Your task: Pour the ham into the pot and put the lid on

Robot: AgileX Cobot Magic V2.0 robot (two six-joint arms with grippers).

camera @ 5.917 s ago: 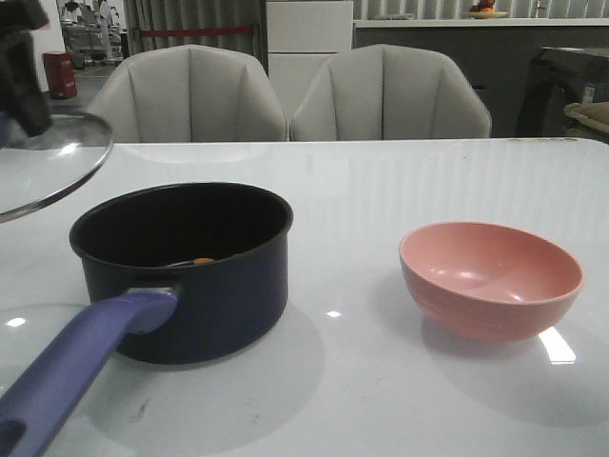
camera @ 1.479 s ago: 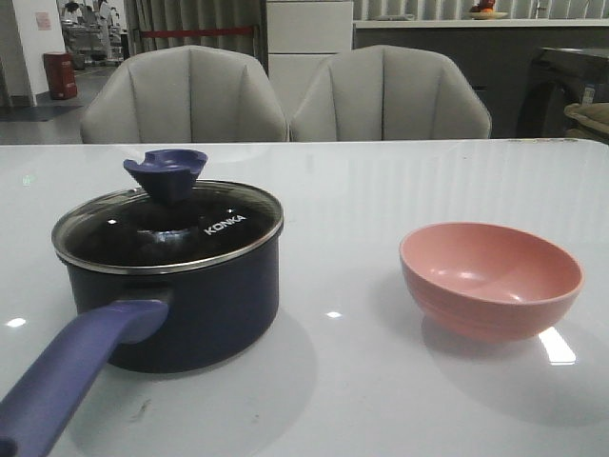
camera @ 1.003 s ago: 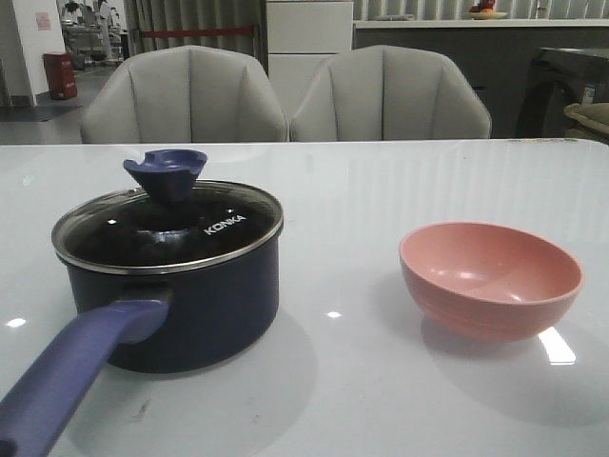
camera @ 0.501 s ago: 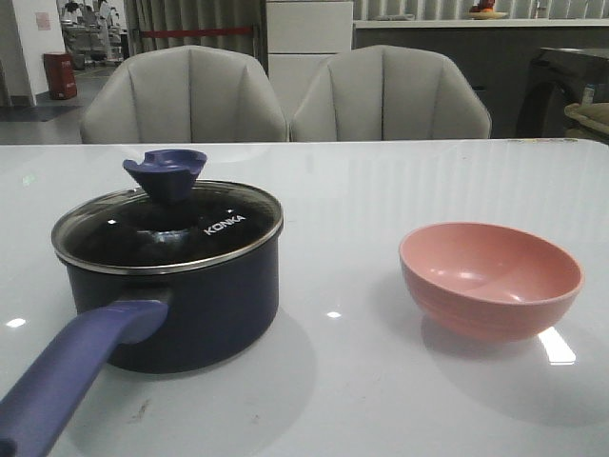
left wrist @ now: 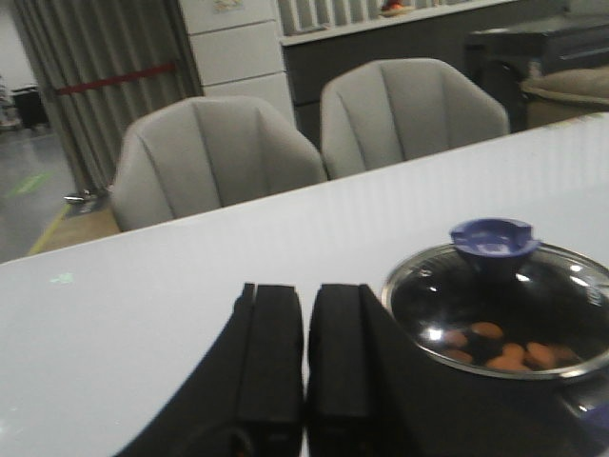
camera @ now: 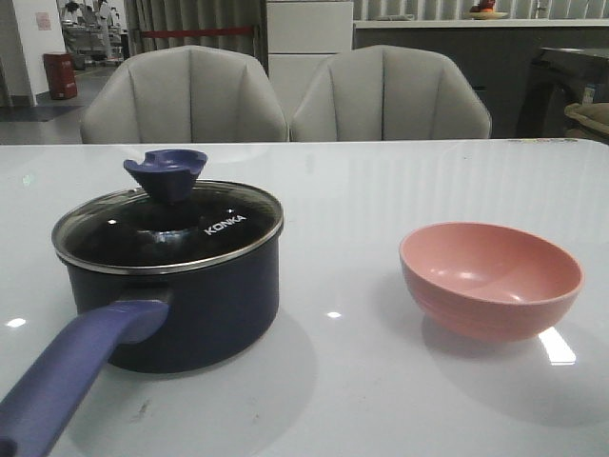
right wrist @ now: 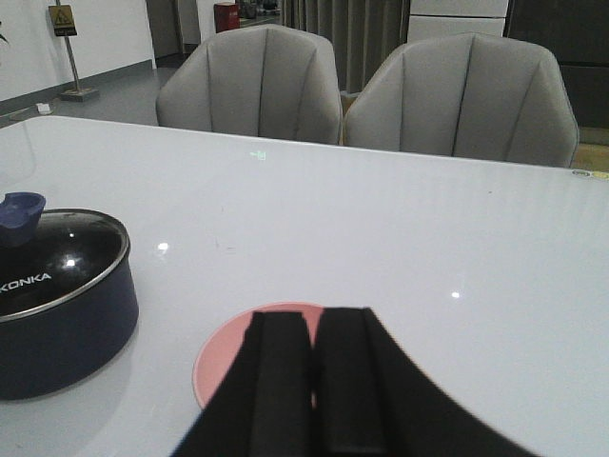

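The dark navy pot (camera: 181,305) stands on the table at the left, its purple-blue handle (camera: 71,376) pointing toward me. The glass lid (camera: 166,228) with its purple-blue knob (camera: 166,173) sits flat on the pot's rim. Several orange ham slices (left wrist: 504,352) show through the glass in the left wrist view. My left gripper (left wrist: 306,295) is shut and empty, apart from the pot. My right gripper (right wrist: 314,319) is shut and empty above the near side of the pink bowl (right wrist: 228,367). Neither gripper shows in the front view.
The empty pink bowl (camera: 490,278) stands on the table at the right. Two grey chairs (camera: 285,95) stand behind the white table's (camera: 381,190) far edge. The pot also shows in the right wrist view (right wrist: 62,314).
Since 5.9 s ago the lid, then held up at the left over the open pot, has been set on the pot and let go. Nothing on the table has moved over the last 1.5 s.
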